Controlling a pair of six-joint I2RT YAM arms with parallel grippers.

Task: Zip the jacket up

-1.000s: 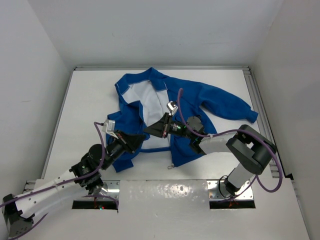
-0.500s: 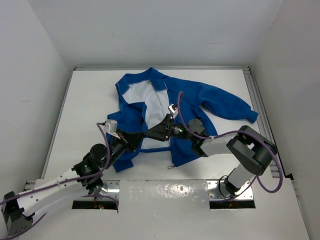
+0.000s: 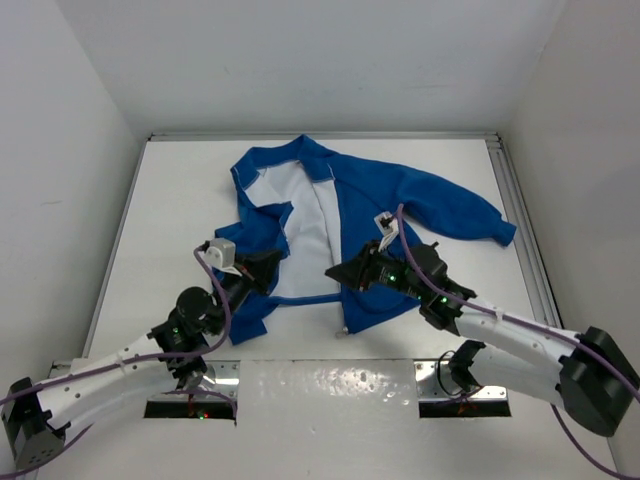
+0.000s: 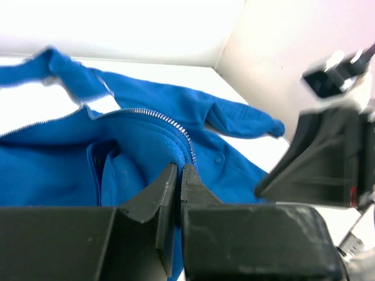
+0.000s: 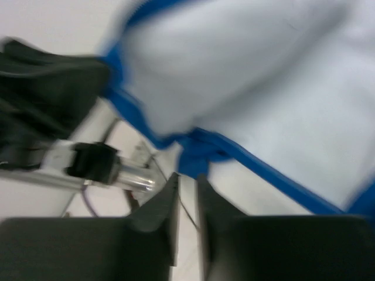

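Too blurred to judge: hold of the right tool [image 5: 187, 178] on the jacket [image 5: 252, 76]. Zipper [image 4: 146, 114] hidden past the left tool [image 4: 179, 172].

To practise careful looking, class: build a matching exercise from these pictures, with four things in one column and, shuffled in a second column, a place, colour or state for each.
Column one
1. left tool
2. right tool
3. lining
4. sleeve

Column two
A. white, facing up
B. reaching toward the right side of the table
C. shut on the blue edge of the jacket by the zipper teeth
D. at the lining's edge on the sleeve's side

Pairs: 1-C, 2-D, 3-A, 4-B
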